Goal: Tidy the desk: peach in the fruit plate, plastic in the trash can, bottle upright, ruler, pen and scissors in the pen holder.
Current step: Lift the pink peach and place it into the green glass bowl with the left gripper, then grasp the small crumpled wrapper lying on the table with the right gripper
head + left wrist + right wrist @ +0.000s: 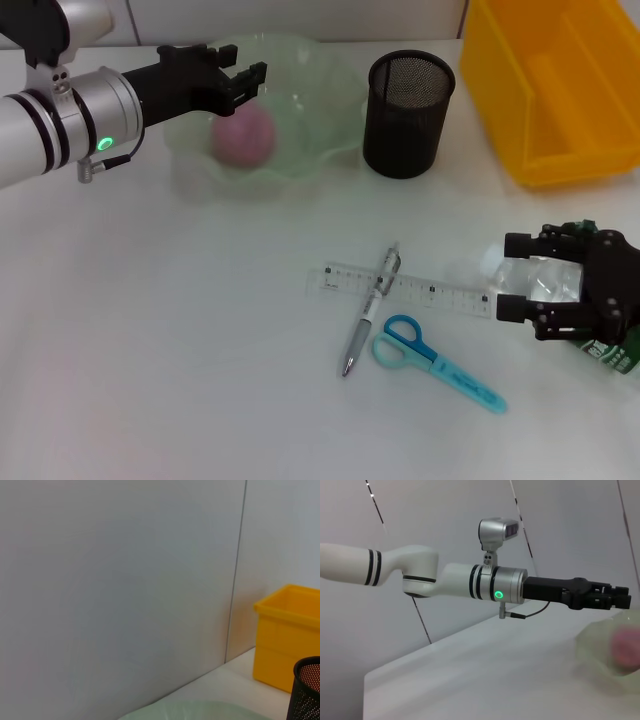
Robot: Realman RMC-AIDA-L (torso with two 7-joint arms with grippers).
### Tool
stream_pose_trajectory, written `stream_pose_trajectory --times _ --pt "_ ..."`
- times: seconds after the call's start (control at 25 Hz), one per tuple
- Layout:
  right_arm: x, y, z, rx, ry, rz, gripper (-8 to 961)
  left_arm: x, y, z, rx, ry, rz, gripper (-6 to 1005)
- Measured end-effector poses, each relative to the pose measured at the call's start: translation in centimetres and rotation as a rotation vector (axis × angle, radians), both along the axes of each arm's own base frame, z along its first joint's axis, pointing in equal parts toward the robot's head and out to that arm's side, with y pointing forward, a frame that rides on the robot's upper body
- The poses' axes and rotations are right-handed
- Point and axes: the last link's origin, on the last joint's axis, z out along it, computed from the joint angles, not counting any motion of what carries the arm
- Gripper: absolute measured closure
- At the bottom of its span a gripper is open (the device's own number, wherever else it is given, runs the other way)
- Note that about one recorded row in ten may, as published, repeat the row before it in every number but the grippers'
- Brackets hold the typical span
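Head view, entry of contents: a pink round peach (243,137) is recorded as already lying in the pale green translucent wavy-rimmed fruit plate (318,75), so that step is judged done. The left claw (250,79) is held above the plate with fingers spread and nothing between them. A black mesh cylindrical pen holder (409,113) stands just beside the plate, and a yellow plastic bin (570,90) is set at the far right of the white bench (150,340). A clear plastic ruler (435,292), a silver pen (369,311) lying across it and blue-handled scissors (438,363) are listed mid-bench, untouched. The right claw (513,277) is spread above a crumpled clear plastic bottle (548,279) lying on its side; contact is not yet made. Righting the bottle is judged in hand; lowering, closing and lifting are called for next.
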Motion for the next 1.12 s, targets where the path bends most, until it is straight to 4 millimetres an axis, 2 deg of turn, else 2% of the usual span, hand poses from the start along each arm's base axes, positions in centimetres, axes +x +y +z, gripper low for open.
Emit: stream_pose_trajectory --times 0.24,0.32,0.4,0.44,0.48,0.52,0.56,0.64,0.68,0.72,0.76,0.92,1.12 --pt "0.1 0.1 0.2 0.003 0.013 -0.024 118 0.2 -0.1 0.2 -0.004 -0.010 -0.019 531" --pt "0.1 0.3 1.5 0.017 0.030 -0.067 118 0.3 -1.2 0.8 -0.035 -0.049 -0.070 489" --pt "0.0 0.9 3.5 0.024 0.025 -0.142 118 0.2 -3.7 1.6 -0.103 -0.112 -0.164 394" --pt "0.0 1.2 4.8 0.022 0.009 -0.191 118 0.2 -3.7 1.6 -0.103 -0.112 -0.164 346" --pt "-0.1 1.5 6.0 0.022 -0.012 -0.238 119 -0.1 -6.5 1.8 -0.175 -0.153 -0.254 299" --pt "-0.3 1.8 7.4 0.014 -0.051 -0.293 119 -0.3 -7.8 1.8 -0.208 -0.168 -0.294 251" --pt "-0.5 2.1 8.4 0.006 -0.088 -0.337 119 -0.6 -9.4 1.8 -0.242 -0.184 -0.346 240" --pt "-1.2 2.8 10.2 -0.002 -0.186 -0.435 119 -0.6 -9.4 1.8 -0.242 -0.184 -0.346 219" --pt "-1.7 3.2 10.9 -0.001 -0.241 -0.487 119 -0.7 -10.4 1.8 -0.261 -0.196 -0.374 208" --pt "-2.2 3.7 11.5 0.004 -0.303 -0.539 119 -1.8 -14.0 1.3 -0.324 -0.229 -0.452 197" --pt "-2.5 4.2 11.9 0.010 -0.347 -0.586 119 -2.1 -14.4 1.2 -0.329 -0.228 -0.452 186" --pt "-4.1 6.1 11.8 0.012 -0.524 -0.709 119 -3.1 -15.8 0.4 -0.366 -0.213 -0.432 186" --pt "-4.2 8.0 9.1 0.020 -0.680 -0.782 119 -3.6 -16.2 0.1 -0.380 -0.195 -0.411 186"
